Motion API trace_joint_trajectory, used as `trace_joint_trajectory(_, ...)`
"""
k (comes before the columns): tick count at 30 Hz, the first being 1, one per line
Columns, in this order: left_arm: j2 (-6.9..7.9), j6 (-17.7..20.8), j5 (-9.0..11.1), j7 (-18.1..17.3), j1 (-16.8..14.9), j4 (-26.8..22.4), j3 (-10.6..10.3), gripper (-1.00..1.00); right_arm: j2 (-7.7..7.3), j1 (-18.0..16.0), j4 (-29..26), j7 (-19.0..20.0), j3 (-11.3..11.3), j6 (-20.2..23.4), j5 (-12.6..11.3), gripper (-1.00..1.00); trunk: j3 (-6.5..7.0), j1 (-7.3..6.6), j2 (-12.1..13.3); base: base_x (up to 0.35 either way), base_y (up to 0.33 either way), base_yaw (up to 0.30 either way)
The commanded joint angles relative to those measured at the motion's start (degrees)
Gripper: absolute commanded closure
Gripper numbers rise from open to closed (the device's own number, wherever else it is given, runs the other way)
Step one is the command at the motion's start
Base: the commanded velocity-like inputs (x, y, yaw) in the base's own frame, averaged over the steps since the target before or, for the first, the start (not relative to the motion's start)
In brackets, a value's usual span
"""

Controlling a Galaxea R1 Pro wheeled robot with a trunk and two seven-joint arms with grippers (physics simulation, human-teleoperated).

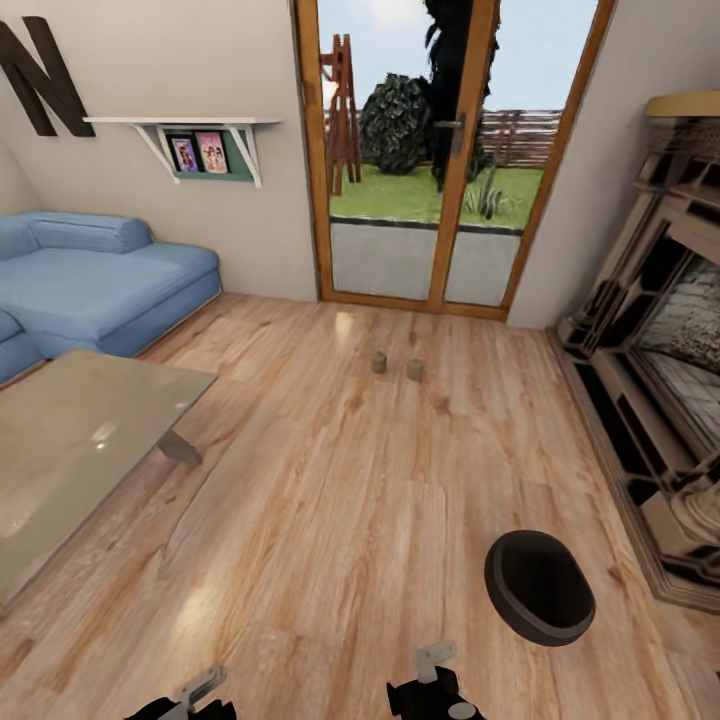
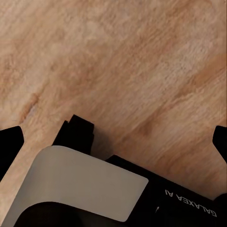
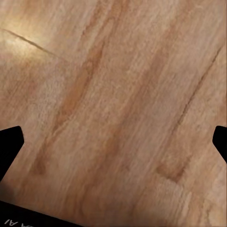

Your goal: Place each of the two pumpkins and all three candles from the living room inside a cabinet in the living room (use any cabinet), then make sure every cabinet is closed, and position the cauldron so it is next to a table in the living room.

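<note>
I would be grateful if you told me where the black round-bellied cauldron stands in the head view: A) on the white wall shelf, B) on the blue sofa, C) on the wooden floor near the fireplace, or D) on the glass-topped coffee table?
C: the black round-bellied cauldron sits on the wooden floor, nearer the stone fireplace than the glass-topped coffee table.

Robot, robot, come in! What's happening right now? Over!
Both grippers open, empty, over bare floor. Two candles ahead near glass door. Cauldron close on right. Path clear.
</note>
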Motion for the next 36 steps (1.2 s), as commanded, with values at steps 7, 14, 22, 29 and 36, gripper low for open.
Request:
trace_joint_trajectory(7,0.00,0.1,0.0,-0.1,0.0,0.0,0.0,-1.00,0.00,0.0,0.0,0.1,0.0,0.0,-0.1,-1.00,0.00,0.00,0.0,0.245,0.243,0.013)
trace_joint_trajectory(14,0.00,0.1,-0.1,-0.1,0.0,0.0,0.0,-1.00,0.00,0.0,0.0,0.1,0.0,0.0,-0.2,-1.00,-0.09,0.00,0.0,0.285,0.187,-0.011)
trace_joint_trajectory(22,0.00,0.1,-0.1,-0.1,0.0,0.0,0.0,-1.00,0.00,0.0,0.0,0.1,0.0,0.0,-0.2,-1.00,-0.63,0.00,0.0,0.322,0.106,-0.142)
trace_joint_trajectory(29,-0.08,0.1,-0.1,-0.1,0.0,0.0,0.0,-1.00,0.00,0.0,0.0,0.1,0.0,0.0,-0.2,-1.00,-1.15,0.00,0.0,0.324,0.100,-0.161)
trace_joint_trajectory(36,-0.09,0.1,-0.1,-0.2,0.0,0.0,0.0,-1.00,0.00,0.0,0.0,0.1,-0.1,0.0,-0.2,-1.00,-1.66,0.00,0.0,0.324,0.097,-0.164)
